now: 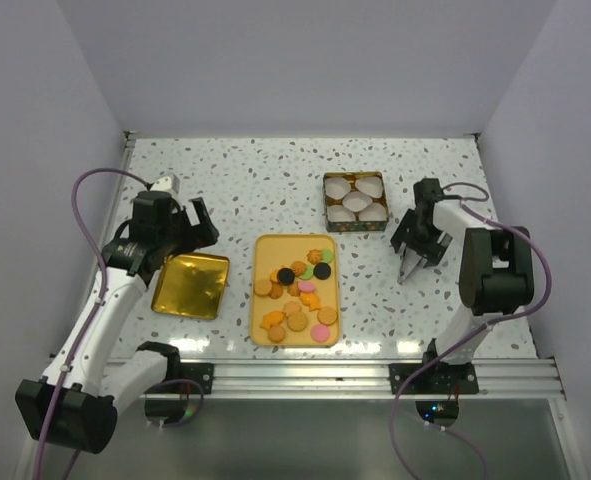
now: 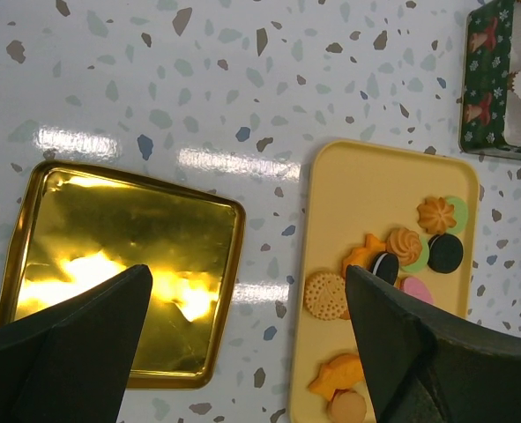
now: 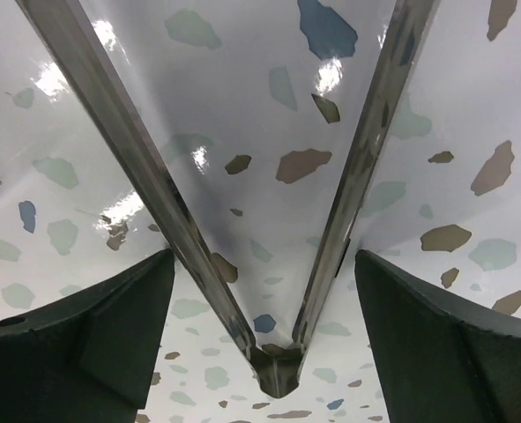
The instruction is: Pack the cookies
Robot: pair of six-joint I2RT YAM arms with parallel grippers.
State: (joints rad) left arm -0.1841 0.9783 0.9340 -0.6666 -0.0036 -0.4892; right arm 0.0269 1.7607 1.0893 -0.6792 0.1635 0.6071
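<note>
The overhead view alone shows both arms and the pale, plain walls [image 1: 305,60] enclosing the bench [image 1: 255,170], a glossy white terrazzo surface with grey, blue and brown flecks.

The cookies [image 1: 297,290] lie loose on a flat yellow tray [image 1: 275,245] at centre near. They are small round and flower-shaped pieces in orange, tan, pink, green and black.

A shallow mirror-gold tin [image 1: 190,285] lies left of the tray. A green patterned tin [image 1: 353,226] holding white fluted paper cups [image 1: 355,202] stands far right of it.

The left wrist view shows the left gripper [image 2: 247,282] above the gold tin and the tray, jaws wide apart and empty.

The right wrist view reveals V-shaped metal tongs [image 3: 278,379] between the jaws of the right gripper [image 1: 412,262]. The jaws stand wide, each fingertip just beside a blade. We cannot tell whether they touch the tongs.
</note>
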